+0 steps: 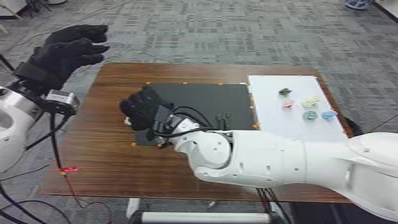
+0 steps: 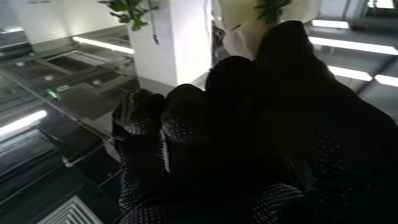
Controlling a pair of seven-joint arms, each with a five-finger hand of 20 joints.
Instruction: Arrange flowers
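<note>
right hand point(image 2: 253, 135) | pale object point(image 2: 237, 42) beyond | green leaves point(image 2: 135, 11) | ceiling lights point(image 2: 22, 123)

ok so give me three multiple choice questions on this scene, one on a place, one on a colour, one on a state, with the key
1. In the head view, where is the white sheet relative to the black mat?
A) To its left
B) To its right
C) Underneath it

2. What colour is the flower nearest the sheet's right edge?
A) Blue
B) Red
C) Orange

3. What is the left hand doing?
A) Gripping a flower
B) Pressing on the mat
C) Raised, holding nothing

Key:
1 B, the sheet lies on the mat's right side.
2 A, its light blue shows in the head view.
3 C, it is up beyond the table's left edge with nothing in its fingers.
</note>
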